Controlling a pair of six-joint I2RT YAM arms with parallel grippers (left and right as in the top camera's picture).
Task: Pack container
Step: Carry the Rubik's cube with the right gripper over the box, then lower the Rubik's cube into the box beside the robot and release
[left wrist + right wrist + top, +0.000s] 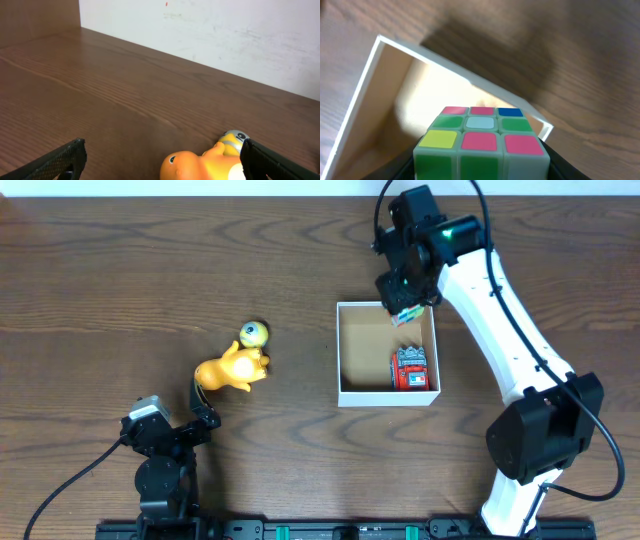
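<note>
Overhead view of a dark wooden table (120, 280). The container (365, 355), a square white-walled box with a brown inside, sits right of centre with its mouth facing up. Its sides run square to the table edges, and being square it has no longer axis.

A red toy (411, 368) lies in its 4 o'clock corner; the grey marks on the toy are too small to read. The rest of the brown floor is bare.

The right gripper (408, 308) hangs over the container's 1 o'clock corner, pinching a multicoloured puzzle cube (480, 140) above the far wall.

At the container's 9 o'clock, across open wood, lie an orange toy (232, 370) and, just beside it, a yellow-green ball (254, 334).

The left gripper (162, 148) sits at the orange toy's 7 o'clock, spread wide and holding nothing, with the toy just ahead of its fingers.
</note>
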